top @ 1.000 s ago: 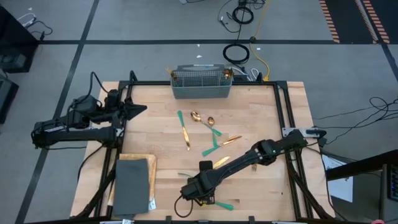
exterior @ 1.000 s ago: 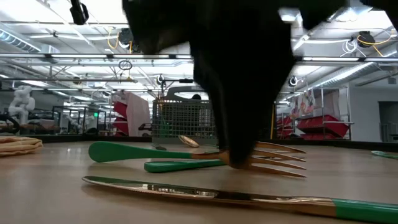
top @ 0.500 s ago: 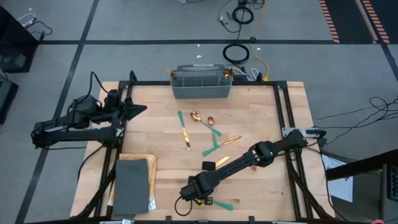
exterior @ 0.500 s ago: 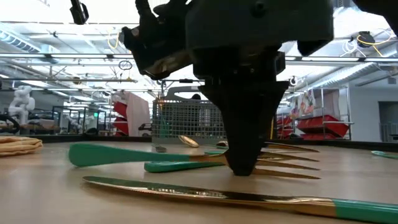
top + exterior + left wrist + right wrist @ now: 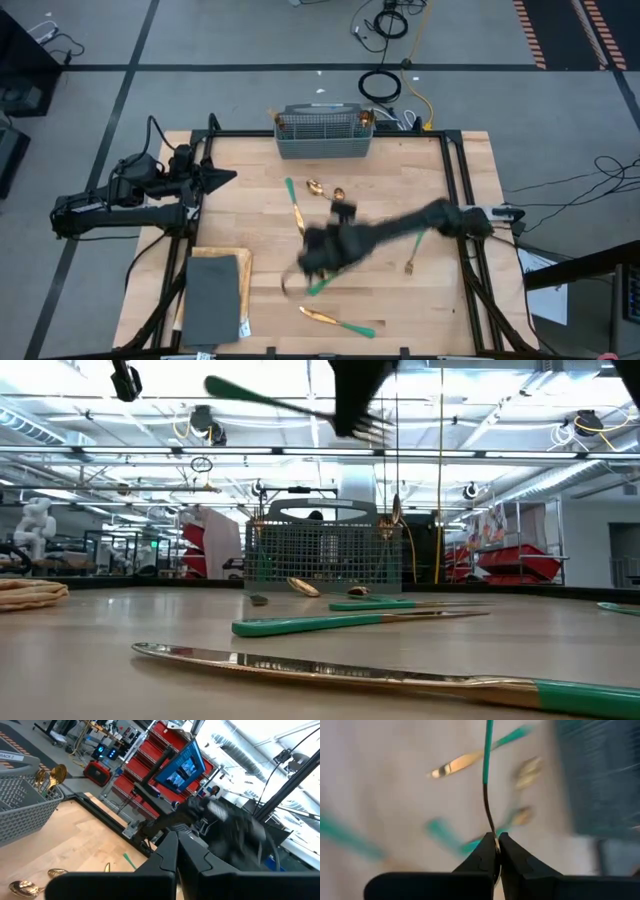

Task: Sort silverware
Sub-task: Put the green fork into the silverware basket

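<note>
Fork (image 5: pixel 300 405) now hangs high above the wooden table (image 5: pixel 420 300), where half a second ago its tines lay on the boards under the right gripper (image 5: pixel 493 842); the fingers are pinched tight on its neck, the teal handle sticking out ahead. The right arm has swung from the table's near edge toward the middle, blurred with motion in the high view. A knife (image 5: pixel 340 321) lies near the front edge, a second knife (image 5: pixel 296 210), two spoons (image 5: pixel 328 191) and another fork (image 5: pixel 350 622) nearer the grey mesh basket (image 5: pixel 323 132) at the far edge. The left gripper (image 5: pixel 177 851) waits, fingers pressed together, at the left rim. A dark slab (image 5: pixel 211 297) rests at the front left corner. Beyond stand red shelving (image 5: pixel 150 770) and ceiling lights.
</note>
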`<control>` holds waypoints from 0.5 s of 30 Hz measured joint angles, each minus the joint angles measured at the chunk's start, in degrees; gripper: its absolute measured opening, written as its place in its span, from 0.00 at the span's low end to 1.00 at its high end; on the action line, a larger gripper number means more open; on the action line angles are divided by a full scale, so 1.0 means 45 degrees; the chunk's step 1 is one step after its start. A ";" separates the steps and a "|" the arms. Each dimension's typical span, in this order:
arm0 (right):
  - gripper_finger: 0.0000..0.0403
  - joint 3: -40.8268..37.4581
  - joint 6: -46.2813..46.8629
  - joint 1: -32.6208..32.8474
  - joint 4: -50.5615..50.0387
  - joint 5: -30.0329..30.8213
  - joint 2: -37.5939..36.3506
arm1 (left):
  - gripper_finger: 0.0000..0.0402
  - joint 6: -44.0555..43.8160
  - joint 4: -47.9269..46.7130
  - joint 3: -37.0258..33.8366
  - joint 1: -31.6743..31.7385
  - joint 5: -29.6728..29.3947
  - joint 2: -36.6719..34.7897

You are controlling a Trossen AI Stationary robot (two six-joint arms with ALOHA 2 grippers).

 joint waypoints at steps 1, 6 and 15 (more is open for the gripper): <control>0.00 0.0016 -0.0699 -0.0426 0.0066 0.0314 -0.0315 | 0.02 0.0000 -0.0005 0.0000 -0.0005 0.0000 -0.0004; 0.00 0.0018 -0.4986 -0.2617 0.0054 0.3236 -0.0939 | 0.02 0.0097 -0.0068 0.0000 -0.0001 0.0005 -0.0029; 0.00 0.0129 -1.7616 -0.5777 0.4379 1.1638 -0.0927 | 0.02 0.0427 -0.0381 0.0000 -0.0005 -0.0003 -0.0034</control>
